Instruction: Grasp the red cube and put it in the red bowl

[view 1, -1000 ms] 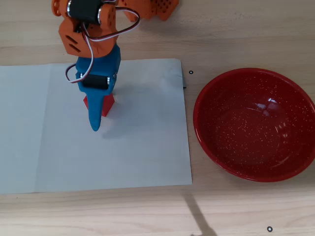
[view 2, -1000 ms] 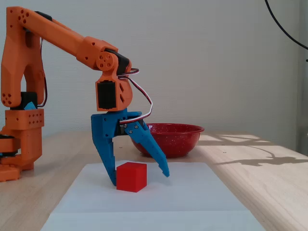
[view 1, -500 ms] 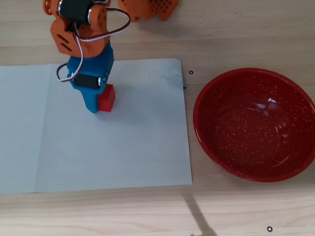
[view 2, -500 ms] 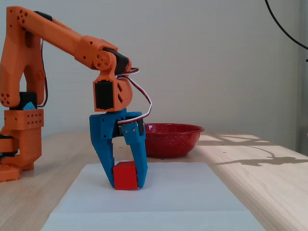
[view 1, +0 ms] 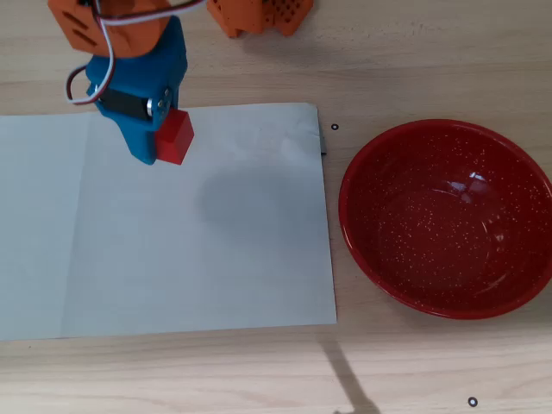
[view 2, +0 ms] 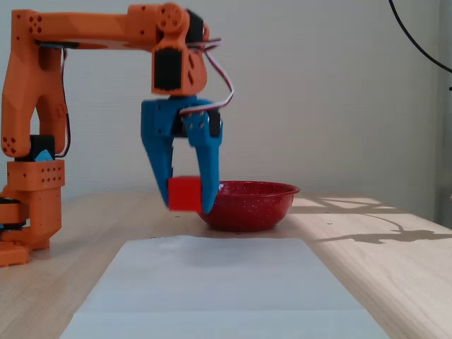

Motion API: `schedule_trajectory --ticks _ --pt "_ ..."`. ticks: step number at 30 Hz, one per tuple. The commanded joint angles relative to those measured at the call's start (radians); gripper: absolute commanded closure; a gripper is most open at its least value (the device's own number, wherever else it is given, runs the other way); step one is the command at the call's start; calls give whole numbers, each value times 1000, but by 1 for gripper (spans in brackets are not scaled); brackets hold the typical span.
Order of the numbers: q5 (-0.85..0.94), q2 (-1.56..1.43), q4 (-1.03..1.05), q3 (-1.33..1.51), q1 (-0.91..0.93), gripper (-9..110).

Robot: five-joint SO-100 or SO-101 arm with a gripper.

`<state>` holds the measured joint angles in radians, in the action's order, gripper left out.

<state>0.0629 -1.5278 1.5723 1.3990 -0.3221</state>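
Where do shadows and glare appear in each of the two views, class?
Overhead view: white glare spots inside the red bowl, a soft shadow patch on the paper sheet. Fixed view: sunlit streaks and thin shadows cross the table at right; the red cube looks slightly blurred.

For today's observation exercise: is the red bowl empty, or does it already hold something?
Empty. The overhead view shows the red bowl with only its speckled inside; the red cube is held in the gripper, away from it.

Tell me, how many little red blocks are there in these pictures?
1. The single red cube is pinched in the blue claw, lifted above the white paper sheet, left of the red bowl in the overhead view. The bowl looks empty; nothing suggests another is hidden.
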Motion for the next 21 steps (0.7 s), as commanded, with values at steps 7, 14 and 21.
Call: schedule_trajectory --ticks 7,14,21 --pt "95 -166 249 -407 170 101" --pt "172 -167 262 -543 367 101" --pt "261 -167 190 -581 618 101"
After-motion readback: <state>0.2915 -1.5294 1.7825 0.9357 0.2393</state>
